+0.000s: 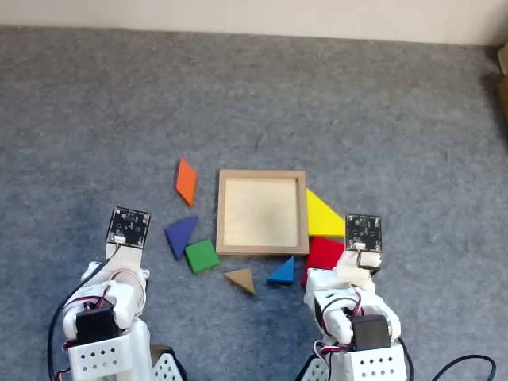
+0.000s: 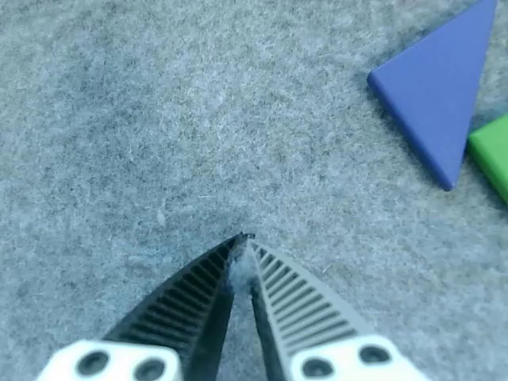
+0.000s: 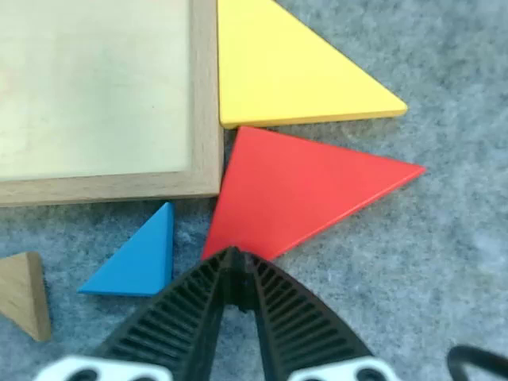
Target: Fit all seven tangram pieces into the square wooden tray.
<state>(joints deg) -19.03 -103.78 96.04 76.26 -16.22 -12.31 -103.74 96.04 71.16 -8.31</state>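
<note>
tray [image 1: 262,174] shows bare wood; all seven pieces [image 1: 202,255] outside it on carpet [image 1: 357,119], yellow triangle [image 1: 321,216] against its right rim. left gripper [image 2: 242,238] and right gripper [image 3: 234,252] both pinched closed.

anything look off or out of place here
Nothing stands out. The wooden tray sits flat and empty on the carpet. The pieces lie flat around it, none stacked, from the orange one to the yellow triangle and red triangle beside its rim; they are simply not yet placed.
</note>
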